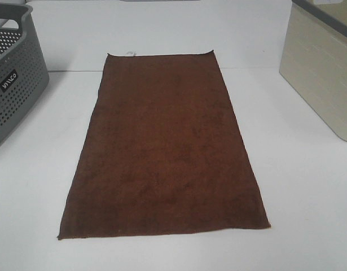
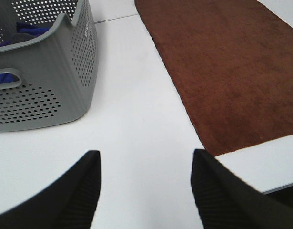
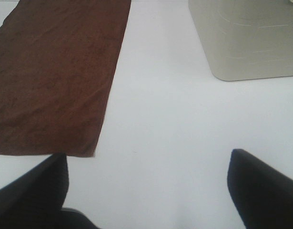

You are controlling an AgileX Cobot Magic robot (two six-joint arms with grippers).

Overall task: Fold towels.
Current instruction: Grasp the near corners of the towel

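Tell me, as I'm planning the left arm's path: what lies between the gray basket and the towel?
Nothing: only bare white table separates the gray basket from the towel, as the exterior high and left wrist views both show.

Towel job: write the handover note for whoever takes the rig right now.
Left pincer: open, empty, above the table between the grey basket and the towel.
Right pincer: open, empty, above the table between the towel and the beige bin.
The towel lies flat and fully spread mid-table, long side running away from the robot, white tag at the far short edge. Neither pincer touches it.
Done: no fold made yet.
Left: all the folding; the two near corners look like the likely first grips.
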